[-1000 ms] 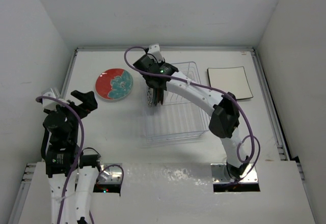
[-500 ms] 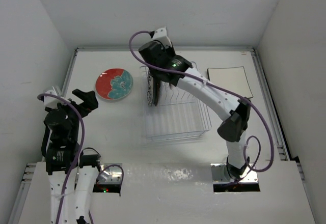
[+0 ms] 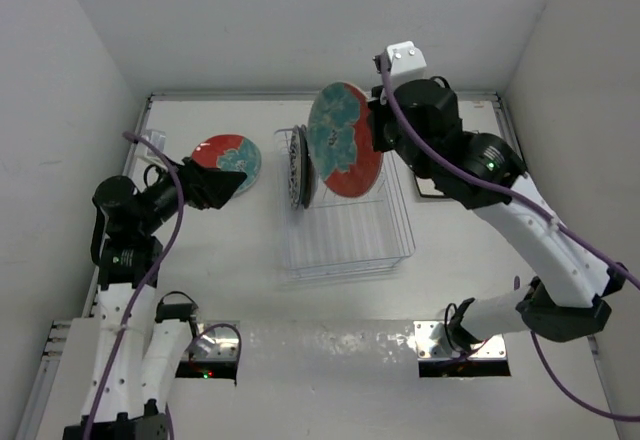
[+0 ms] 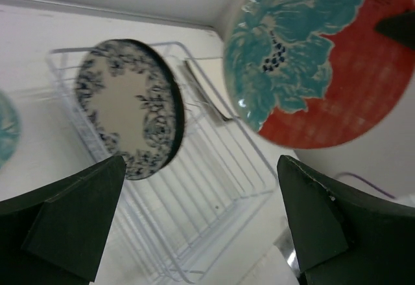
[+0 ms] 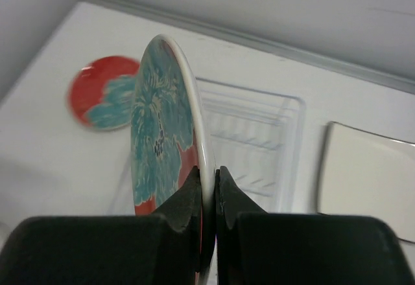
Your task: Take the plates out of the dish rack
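Lifted by right pincer (image 3: 379, 146), red plate (image 3: 343, 142) clears rack (image 3: 352, 243).

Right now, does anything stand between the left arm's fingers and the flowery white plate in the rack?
Nothing visible does. The white round plate with floral pattern shows unobstructed between the left fingers, standing in the clear wire dish rack. The red-and-teal round plate held by the right fingers hangs aside.
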